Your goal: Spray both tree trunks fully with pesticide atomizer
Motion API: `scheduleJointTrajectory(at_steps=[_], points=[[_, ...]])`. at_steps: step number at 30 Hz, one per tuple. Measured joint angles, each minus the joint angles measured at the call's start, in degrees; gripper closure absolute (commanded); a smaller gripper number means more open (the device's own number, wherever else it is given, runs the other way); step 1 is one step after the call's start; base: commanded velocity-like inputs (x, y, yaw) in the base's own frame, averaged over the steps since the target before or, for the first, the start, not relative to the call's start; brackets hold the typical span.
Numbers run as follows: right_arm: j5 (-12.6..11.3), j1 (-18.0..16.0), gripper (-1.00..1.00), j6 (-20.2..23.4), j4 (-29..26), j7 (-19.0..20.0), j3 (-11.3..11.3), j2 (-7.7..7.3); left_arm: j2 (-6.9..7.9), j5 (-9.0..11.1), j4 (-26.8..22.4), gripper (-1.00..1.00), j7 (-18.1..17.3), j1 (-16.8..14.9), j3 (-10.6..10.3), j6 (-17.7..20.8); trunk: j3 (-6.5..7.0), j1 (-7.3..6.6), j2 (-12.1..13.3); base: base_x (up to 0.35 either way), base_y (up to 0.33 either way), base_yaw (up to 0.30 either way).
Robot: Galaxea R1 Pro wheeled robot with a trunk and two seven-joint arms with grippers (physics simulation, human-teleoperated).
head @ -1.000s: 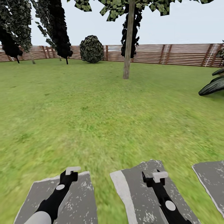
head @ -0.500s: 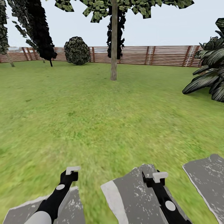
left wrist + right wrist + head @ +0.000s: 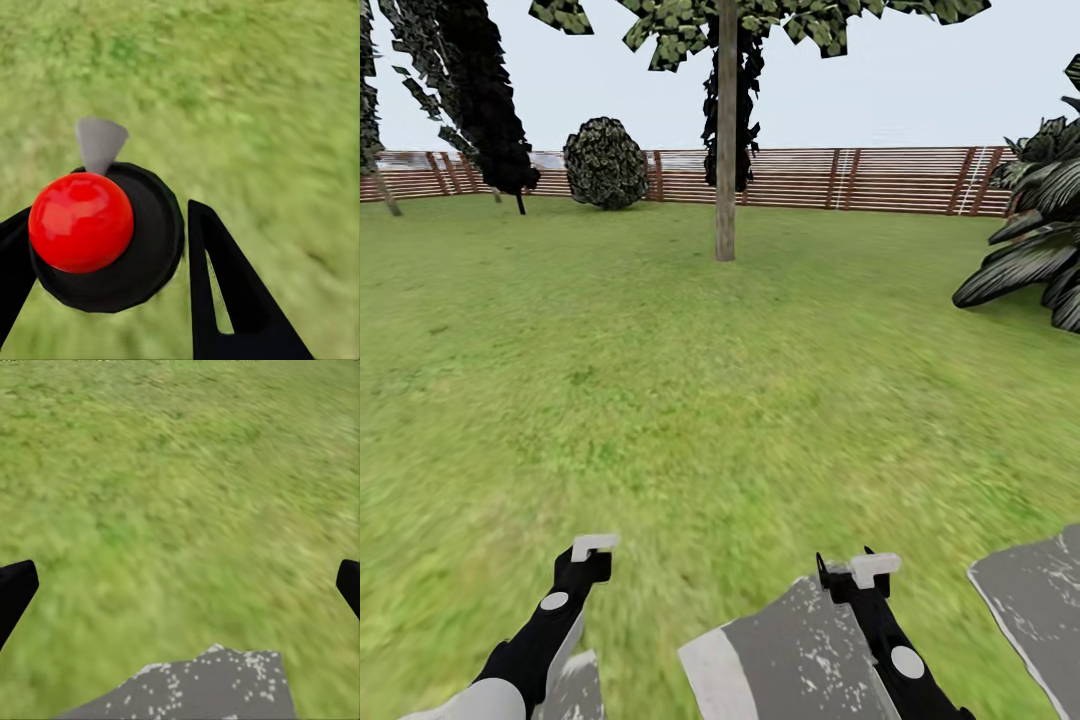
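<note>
Over lawn (image 3: 660, 380), left claw (image 3: 112, 247) grips atomizer (image 3: 97, 232) — right claw (image 3: 180, 592) wide.

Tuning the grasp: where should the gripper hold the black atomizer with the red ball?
Grip the atomizer's round black body, one finger on each flank, as the left gripper's fingers sit. The red ball likely slips; the grey nozzle must stay clear.

Tree (image 3: 726, 130) crown — cut off; near lawn (image 3: 690, 440) — blurred.
</note>
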Motion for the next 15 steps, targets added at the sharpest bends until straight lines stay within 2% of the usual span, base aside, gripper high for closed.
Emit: scheduleJointTrajectory(at_steps=[15], points=[[0.09,0.00,-1.00,0.00,-0.10,0.00,0.00,0.04,0.00,-0.02,0.00,1.00,0.00,-0.02,0.08,0.00,0.00,0.00,0.00,0.339,0.000,0.000]])
